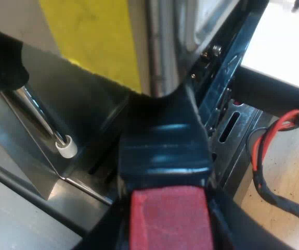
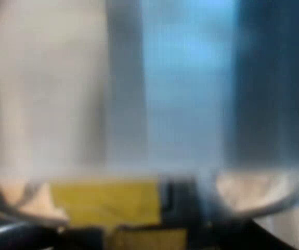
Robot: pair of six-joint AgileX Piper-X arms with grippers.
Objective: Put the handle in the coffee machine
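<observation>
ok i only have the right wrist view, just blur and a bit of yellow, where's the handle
Observer: The handle is in the left claw, with its red end toward that wrist camera.
Operator: is it in the machine yet
Observer: Its far end reaches up against the espresso machine front. I cannot tell whether it is locked.
Operator: anything close to it
Observer: A steam wand with a white tip hangs near the handle, not touching it.
</observation>
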